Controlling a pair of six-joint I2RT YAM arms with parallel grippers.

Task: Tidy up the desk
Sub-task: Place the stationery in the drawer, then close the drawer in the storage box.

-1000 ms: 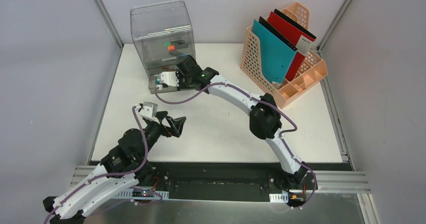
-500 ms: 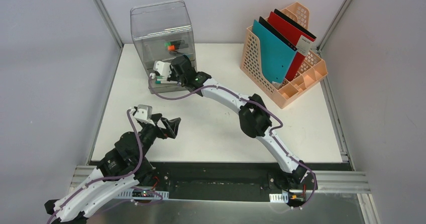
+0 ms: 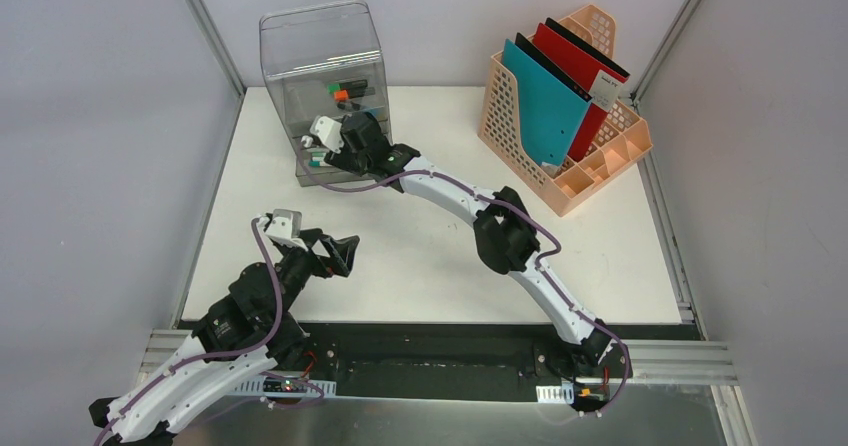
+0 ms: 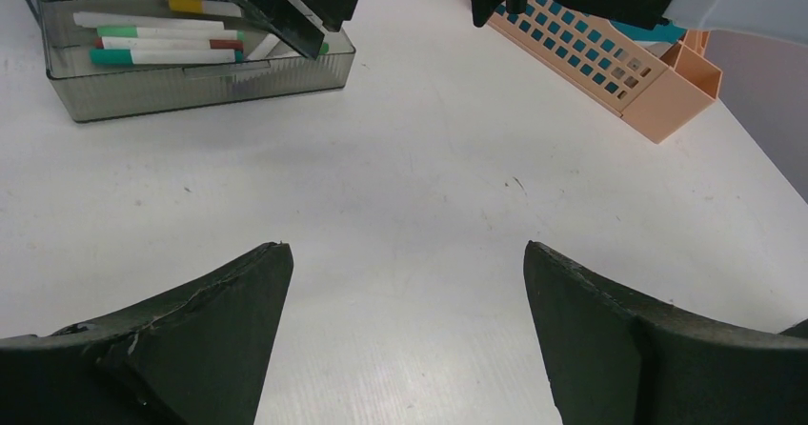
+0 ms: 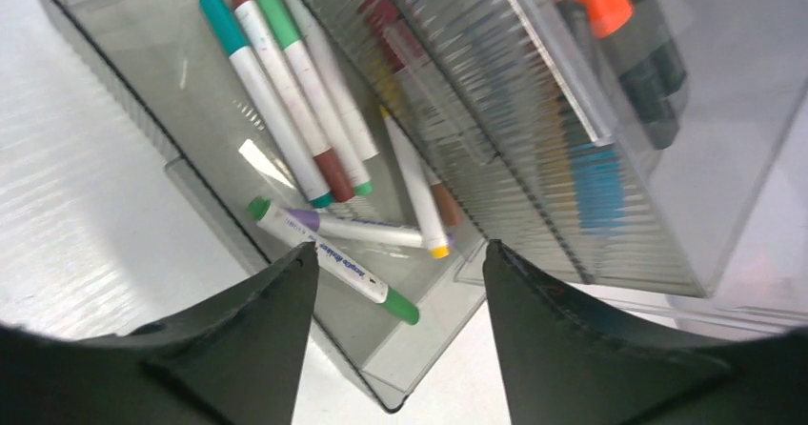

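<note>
Top external view: the white desk [image 3: 620, 256] lies nearly bare, folders stand in the rack [image 3: 560, 166], and the right gripper [image 3: 325, 138] hangs over the open drawer [image 3: 320, 173]. Left wrist view: the left gripper [image 4: 405, 249] gapes wide over bare tabletop. Right wrist view: jaws parted and empty above markers [image 5: 286, 139] in the drawer, so probably only shutting it remains.

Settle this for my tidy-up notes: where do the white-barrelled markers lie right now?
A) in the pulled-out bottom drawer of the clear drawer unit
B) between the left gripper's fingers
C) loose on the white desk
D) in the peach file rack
A: the right wrist view looks down on the markers lying inside the pulled-out drawer of the clear drawer unit.
</note>
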